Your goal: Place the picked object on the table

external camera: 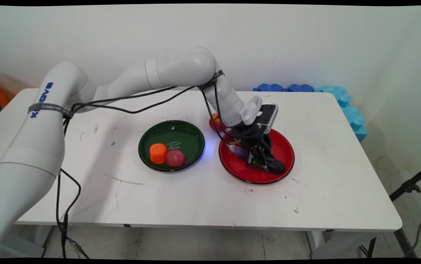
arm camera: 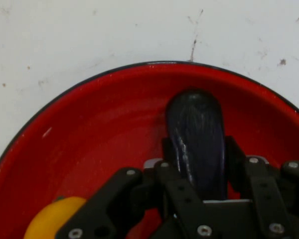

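Eggplant (arm camera: 195,137), dark purple, is lying in red plate (external camera: 285,146), gripper (arm camera: 197,169) fingers closing around it; yellow piece (arm camera: 52,219) is sitting beside; green plate (external camera: 192,137) nearby is holding two toy foods.

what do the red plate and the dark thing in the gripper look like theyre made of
Red plate: probably enamelled metal, going by its glossy surface and thin dark rim. Dark purple piece, eggplant-shaped, between the gripper fingers: likely smooth plastic or rubber with a dull sheen; it can't be told for sure.

An eggplant (arm camera: 197,134) lies in the right plate (external camera: 283,146); two toy foods sit in the left plate (external camera: 181,132).
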You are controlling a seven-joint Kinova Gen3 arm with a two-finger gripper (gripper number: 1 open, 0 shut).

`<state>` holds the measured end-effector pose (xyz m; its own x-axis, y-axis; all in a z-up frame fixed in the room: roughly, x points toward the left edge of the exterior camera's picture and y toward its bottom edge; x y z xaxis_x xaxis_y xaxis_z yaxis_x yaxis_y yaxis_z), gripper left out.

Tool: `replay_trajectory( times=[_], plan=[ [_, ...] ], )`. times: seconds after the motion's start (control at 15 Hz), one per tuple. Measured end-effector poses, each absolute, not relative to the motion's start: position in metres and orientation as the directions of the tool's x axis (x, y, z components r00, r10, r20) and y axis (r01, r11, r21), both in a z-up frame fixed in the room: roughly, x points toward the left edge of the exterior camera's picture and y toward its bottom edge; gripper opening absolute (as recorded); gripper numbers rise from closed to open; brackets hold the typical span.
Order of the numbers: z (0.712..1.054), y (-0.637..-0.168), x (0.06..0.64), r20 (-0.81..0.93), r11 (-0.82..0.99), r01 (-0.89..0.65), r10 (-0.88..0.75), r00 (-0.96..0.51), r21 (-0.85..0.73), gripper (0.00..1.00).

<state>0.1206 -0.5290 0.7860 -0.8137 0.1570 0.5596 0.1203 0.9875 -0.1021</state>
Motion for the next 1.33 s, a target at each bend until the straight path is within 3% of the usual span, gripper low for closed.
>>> replay_trajectory(
  times=[0.33,0.67,1.33],
  plan=[
    [0.800,-0.520,0.118,0.576,0.990,0.102,0.141,-0.805,-0.100,0.00],
    [0.836,-0.502,0.120,0.604,0.994,0.031,0.086,-0.792,-0.101,0.00],
    [0.895,-0.435,0.164,0.637,0.988,-0.134,-0.055,-0.769,-0.077,0.00]
  ],
)
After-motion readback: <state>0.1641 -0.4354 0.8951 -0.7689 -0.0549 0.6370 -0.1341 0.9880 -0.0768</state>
